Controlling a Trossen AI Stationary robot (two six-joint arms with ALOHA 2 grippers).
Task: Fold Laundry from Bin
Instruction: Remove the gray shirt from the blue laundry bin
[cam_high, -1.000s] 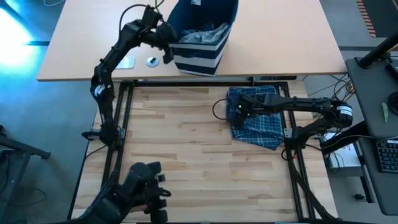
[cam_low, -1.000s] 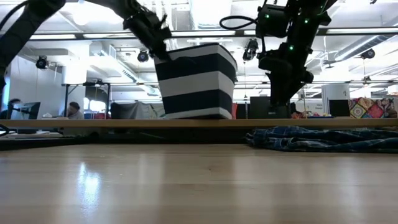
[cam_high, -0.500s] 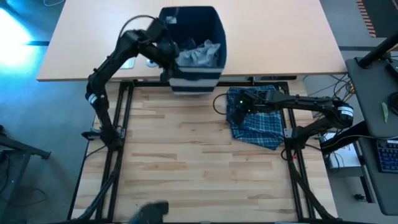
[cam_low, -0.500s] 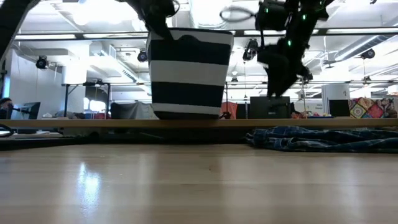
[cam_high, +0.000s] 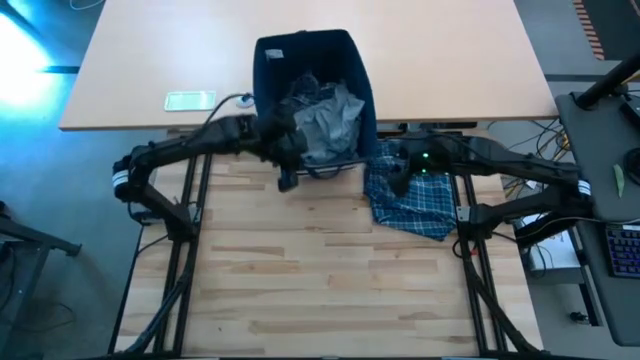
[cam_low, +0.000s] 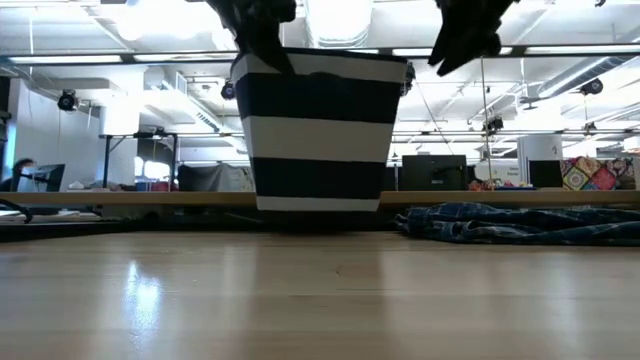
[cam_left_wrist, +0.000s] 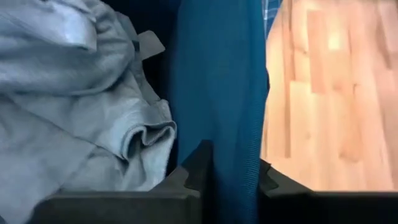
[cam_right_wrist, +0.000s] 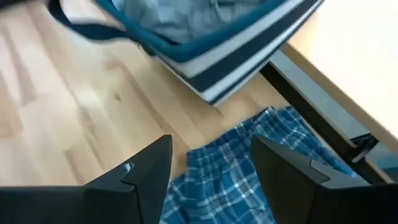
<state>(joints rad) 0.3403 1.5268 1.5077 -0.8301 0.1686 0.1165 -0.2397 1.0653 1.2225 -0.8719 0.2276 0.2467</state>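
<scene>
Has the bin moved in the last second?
Yes. The bin has slid off the tan desk toward the wooden table, pulled by the left pincer.

The bin (cam_high: 340, 60) is a navy soft-sided basket with pale stripes round its whole height, standing upright at the far edge of the wooden desk (cam_high: 300, 270). Crumpled grey cloth (cam_high: 325, 115) lies inside it below the rim. A blue-and-white plaid garment (cam_high: 412, 200) lies rumpled and flat on the desk just beside the bin, on its right.
</scene>
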